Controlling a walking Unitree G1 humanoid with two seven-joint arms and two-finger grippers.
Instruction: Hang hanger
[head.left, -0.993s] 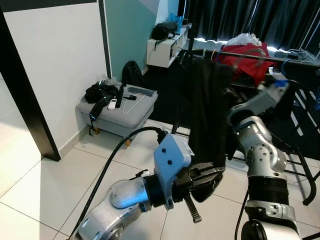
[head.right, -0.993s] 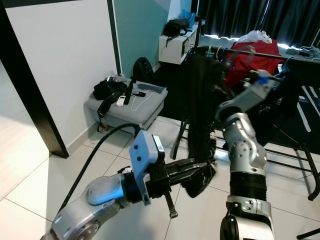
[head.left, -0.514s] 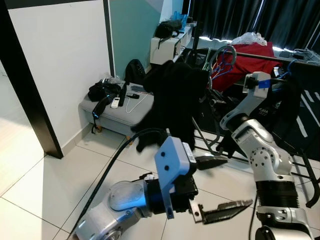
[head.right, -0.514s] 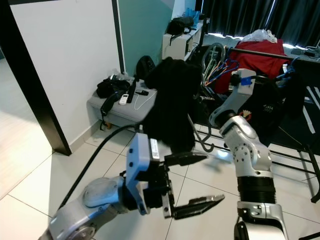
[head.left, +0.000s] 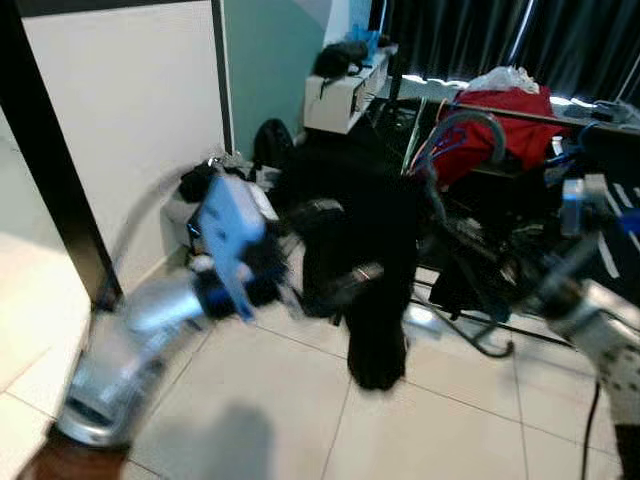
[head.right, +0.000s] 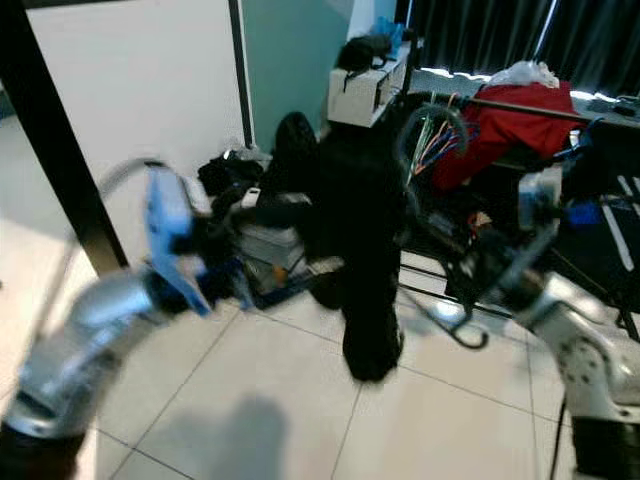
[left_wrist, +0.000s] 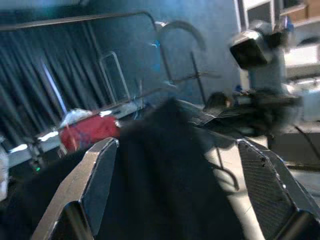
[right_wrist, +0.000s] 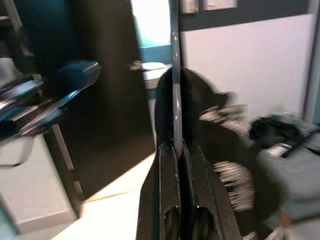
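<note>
right gripper (right_wrist: 176, 150) pinching hanger (right_wrist: 174, 75), left gripper (left_wrist: 175, 165) spread around black garment (head.left: 365, 260)

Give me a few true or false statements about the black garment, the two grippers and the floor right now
1. The black garment hangs down above the tiled floor. True.
2. The left gripper has its fingers spread wide. True.
3. The right gripper is wide open. False: its fingers are shut on a thin hanger wire.
4. The garment is bright red. False: it is black; the red cloth lies on the rack behind.
</note>
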